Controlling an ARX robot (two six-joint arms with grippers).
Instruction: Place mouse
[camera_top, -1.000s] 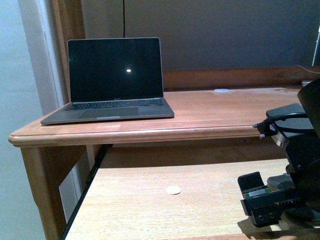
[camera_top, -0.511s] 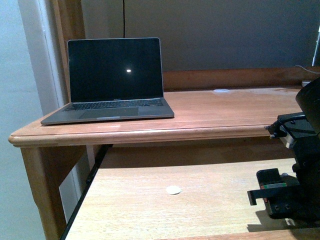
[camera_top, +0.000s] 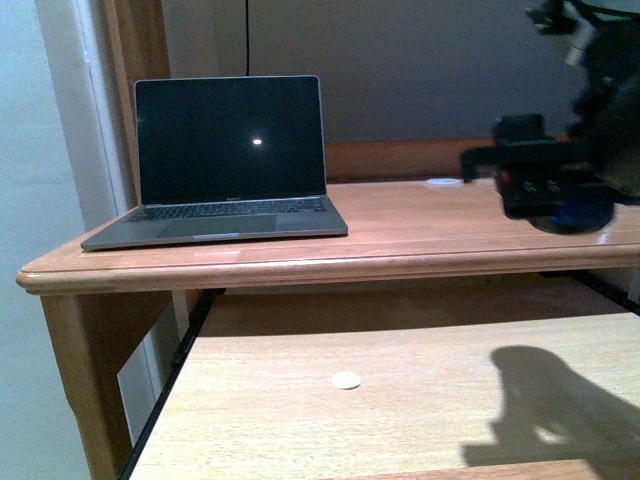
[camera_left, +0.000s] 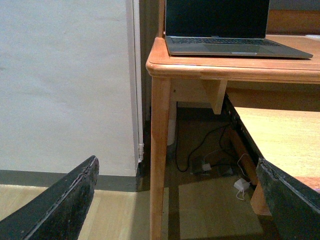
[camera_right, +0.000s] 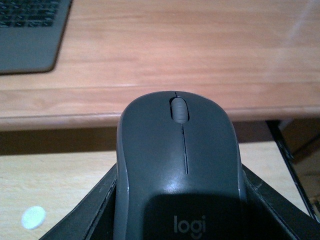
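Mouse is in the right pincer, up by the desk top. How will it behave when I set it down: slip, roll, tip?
The mouse looks rigid with a smooth, rounded shell, so it may slip in the right pincer, which hugs its curved sides. Low and wide, it probably won't roll or tip on the flat desk top, but could skate if nudged.

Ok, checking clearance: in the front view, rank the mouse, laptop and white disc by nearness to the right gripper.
1. mouse, in the right gripper.
2. laptop, left on the desk top.
3. white disc, lower centre on the shelf.
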